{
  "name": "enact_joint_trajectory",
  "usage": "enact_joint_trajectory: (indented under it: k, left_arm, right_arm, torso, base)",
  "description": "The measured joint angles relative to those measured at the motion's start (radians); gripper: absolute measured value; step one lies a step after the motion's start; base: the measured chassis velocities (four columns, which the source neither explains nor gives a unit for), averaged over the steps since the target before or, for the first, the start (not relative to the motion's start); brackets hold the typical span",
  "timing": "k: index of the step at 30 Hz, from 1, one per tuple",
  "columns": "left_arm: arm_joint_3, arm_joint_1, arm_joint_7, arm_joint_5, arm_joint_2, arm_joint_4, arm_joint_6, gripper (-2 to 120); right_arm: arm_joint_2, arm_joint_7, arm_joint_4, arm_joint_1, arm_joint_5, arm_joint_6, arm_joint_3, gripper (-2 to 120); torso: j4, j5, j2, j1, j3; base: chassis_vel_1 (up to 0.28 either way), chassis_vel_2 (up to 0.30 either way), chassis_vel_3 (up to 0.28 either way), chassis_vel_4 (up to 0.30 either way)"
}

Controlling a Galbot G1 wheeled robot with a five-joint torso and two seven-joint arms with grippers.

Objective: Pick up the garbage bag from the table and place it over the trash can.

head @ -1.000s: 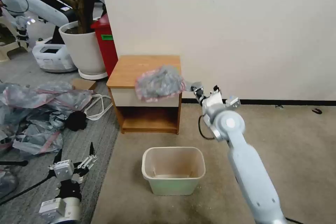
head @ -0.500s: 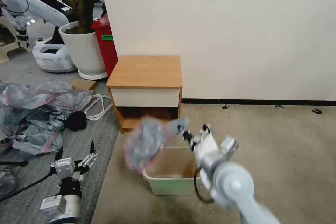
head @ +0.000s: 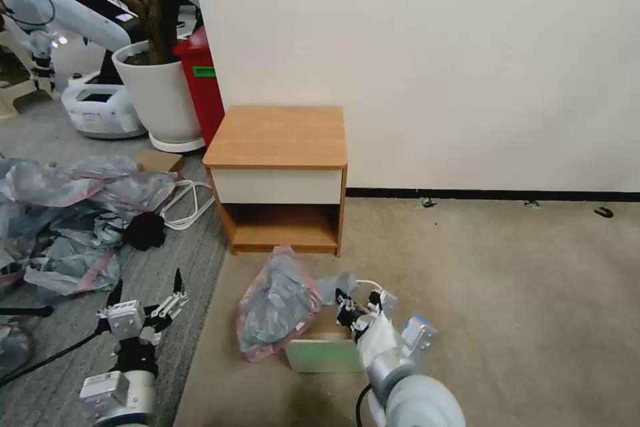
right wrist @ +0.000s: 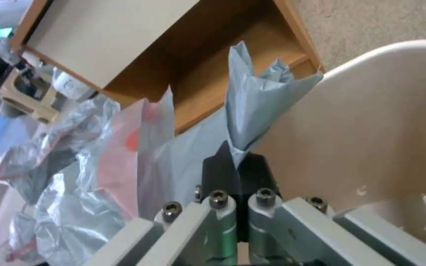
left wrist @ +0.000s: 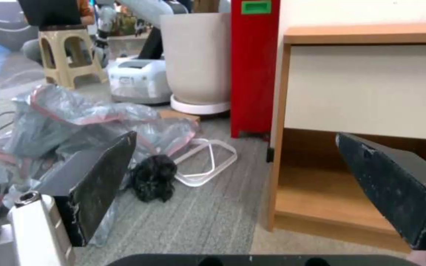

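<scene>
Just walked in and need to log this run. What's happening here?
The robot's right end effector is shut on a corner of the garbage bag, holding it low over the trash can on the carpet. Most of the bag drapes over the can's left side, not spread over the rim. The table stands behind. The left end effector hangs open, low at the robot's left.

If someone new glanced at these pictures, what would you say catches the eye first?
Most striking is the grey-pink bag draped over the left side of the bin on the carpet, one corner pinched in the right end effector at the bin's opening. Behind stands the bare-topped table. The left end effector hangs open near the bag heap.
</scene>
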Motion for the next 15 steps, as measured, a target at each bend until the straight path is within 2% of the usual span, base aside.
enact_joint_trajectory:
  k: [8,11,12,15]
  left_arm:
    - [0.004,-0.006,0.001,0.000,0.001,0.001,0.000,100]
    - [0.008,-0.010,0.001,0.000,0.002,0.003,0.000,100]
    - [0.008,-0.010,0.001,0.000,0.002,0.003,0.000,100]
    - [0.013,-0.013,0.003,0.001,0.000,0.008,0.000,100]
  right_arm:
    - [-0.033,-0.023,0.001,-0.024,-0.095,-0.002,-0.015,0]
    - [-0.040,-0.023,-0.003,-0.032,-0.121,-0.005,-0.015,12]
    - [-0.040,-0.023,-0.003,-0.032,-0.121,-0.005,-0.015,12]
    - [-0.052,-0.024,-0.004,-0.037,-0.144,-0.012,-0.017,26]
  torso:
    - [0.0000,0.0000,0.000,0.000,0.000]
    - [0.0000,0.0000,0.000,0.000,0.000]
    - [0.0000,0.0000,0.000,0.000,0.000]
    - [0.0000,0.0000,0.000,0.000,0.000]
  base:
    - [0.000,0.000,0.000,0.000]
    - [0.000,0.000,0.000,0.000]
    - [0.000,0.000,0.000,0.000]
    - [0.000,0.000,0.000,0.000]
